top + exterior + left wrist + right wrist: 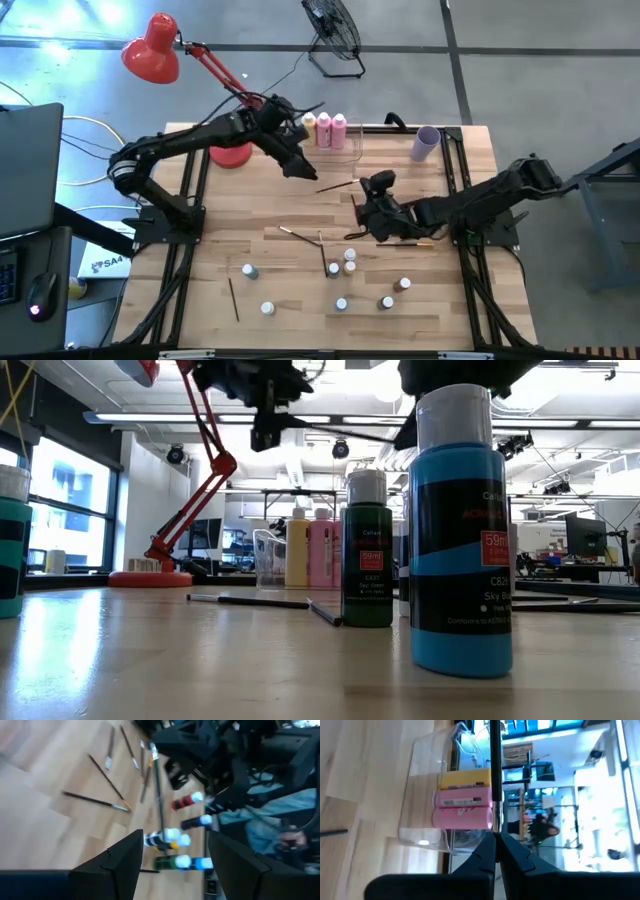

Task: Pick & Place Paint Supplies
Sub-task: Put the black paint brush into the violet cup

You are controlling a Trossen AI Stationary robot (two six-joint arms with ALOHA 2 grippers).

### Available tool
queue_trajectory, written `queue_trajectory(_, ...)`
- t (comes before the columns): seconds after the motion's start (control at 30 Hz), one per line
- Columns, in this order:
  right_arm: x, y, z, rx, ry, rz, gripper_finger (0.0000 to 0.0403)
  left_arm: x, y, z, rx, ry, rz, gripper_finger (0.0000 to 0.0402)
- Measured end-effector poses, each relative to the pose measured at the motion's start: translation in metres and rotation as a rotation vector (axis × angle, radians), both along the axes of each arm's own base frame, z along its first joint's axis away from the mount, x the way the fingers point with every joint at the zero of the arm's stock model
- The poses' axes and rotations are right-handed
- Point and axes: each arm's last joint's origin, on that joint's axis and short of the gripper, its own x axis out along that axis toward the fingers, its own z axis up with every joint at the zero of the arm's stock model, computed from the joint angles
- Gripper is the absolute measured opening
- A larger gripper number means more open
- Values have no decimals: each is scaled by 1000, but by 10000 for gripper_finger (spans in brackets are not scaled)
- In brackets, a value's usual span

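My right gripper (362, 188) is shut on a thin dark paintbrush (336, 185) and holds it in the air over the table's middle. The brush's free end points at my left gripper (300, 170), which stands open just short of it; in the left wrist view the brush (159, 800) shows between the open fingers, farther off. Behind them the clear bin (350, 145) holds one yellow (308, 124) and two pink bottles (332, 131). Several tiny white-capped bottles (342, 266) stand upright on the near half of the table, and loose brushes (300, 235) lie flat there. My right gripper pinches the paintbrush between its two fingers, at the shaft (495, 827) near the end toward the table's right. In the right wrist view the brush runs on straight past the fingertips. It hangs about level (340, 430), clear of the table.
A lilac cup (427, 142) stands at the far right of the table. A red desk lamp stands with its base (232, 155) at the far left. In the low view a blue bottle (460, 530) and a green one (367, 555) stand close to the camera.
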Motion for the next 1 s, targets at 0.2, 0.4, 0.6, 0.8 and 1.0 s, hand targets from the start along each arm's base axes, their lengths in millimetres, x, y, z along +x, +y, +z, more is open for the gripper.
queue_trajectory(0.2, 17, 5, -17, -104, 72, -7, 3, 17, 4, -20, -117, 49, -28, 221)
queue_trajectory(0.4, 17, 13, -17, -83, 54, 36, 3, 22, 7, -31, -117, 80, -36, 221)
queue_trajectory(0.6, 18, 17, -12, -67, -7, 45, 3, 25, 7, -36, -144, 91, -58, 221)
queue_trajectory(0.8, 19, 17, -10, -56, -33, 49, 3, 27, 2, -36, -143, 90, -74, 221)
queue_trajectory(1.0, 20, 17, -9, -51, -58, 43, 3, 32, -13, -37, -141, 100, -125, 221)
